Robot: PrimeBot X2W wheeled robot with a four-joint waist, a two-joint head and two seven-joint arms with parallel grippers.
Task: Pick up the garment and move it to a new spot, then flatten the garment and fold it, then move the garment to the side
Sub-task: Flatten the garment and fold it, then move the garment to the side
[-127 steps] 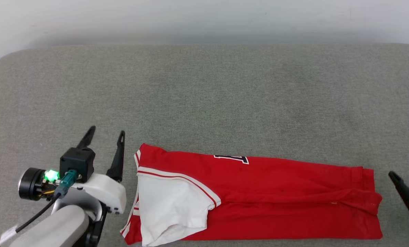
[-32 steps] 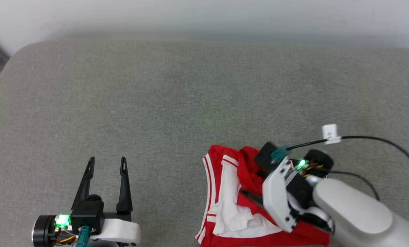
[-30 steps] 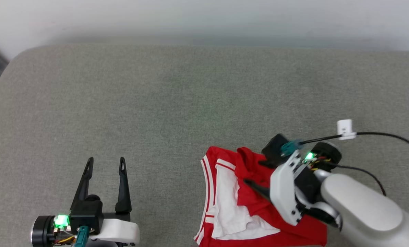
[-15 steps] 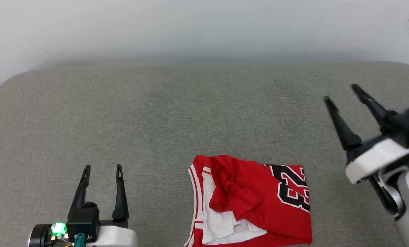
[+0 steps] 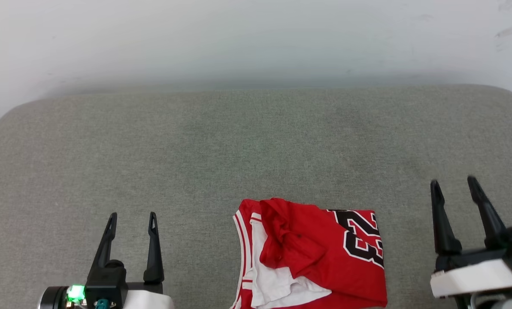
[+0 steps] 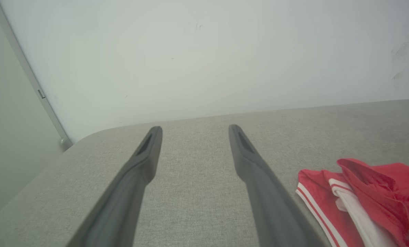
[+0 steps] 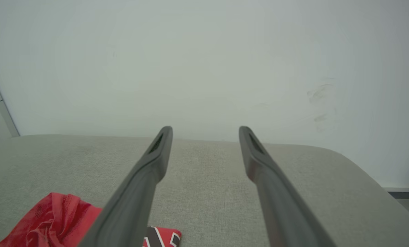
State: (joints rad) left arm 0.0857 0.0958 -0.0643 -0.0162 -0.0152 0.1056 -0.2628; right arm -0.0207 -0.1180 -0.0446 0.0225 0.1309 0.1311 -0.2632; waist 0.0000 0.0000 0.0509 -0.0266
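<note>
1. Head view: the shirt [image 5: 311, 253] lies folded into a compact block at the near edge of the grey cushion [image 5: 256, 141], between my two arms. Its numerals [image 5: 363, 236] face up on the right half, and a white sleeve [image 5: 277, 283] peeks from under a rumpled red flap on the left. The left claw [image 5: 132, 215] sits well off to the shirt's left and the right claw [image 5: 452, 181] well off to its right. Both are spread wide with nothing between the fingers. I take it they are being kept clear so nothing drags on the fold and I get an unblocked look at it
2. Left wrist view: the two fingers [image 6: 146, 161] stand far apart with only bare cushion between them, aimed at the pale wall [image 6: 204, 51]. The shirt's striped edge shows at lower right, apart from the fingers, so this claw is empty and the shirt sits on this arm's inner side
3. Right wrist view: these fingers [image 7: 259, 161] are spread just as wide and grip nothing. A red corner with a bit of black numeral shows at lower left, partly hidden behind one finger. My judgement is that the fold is done, if untidy at the flap, and that the move to the side remains. The thin layers could slide open unless I pinch the whole stack
</note>
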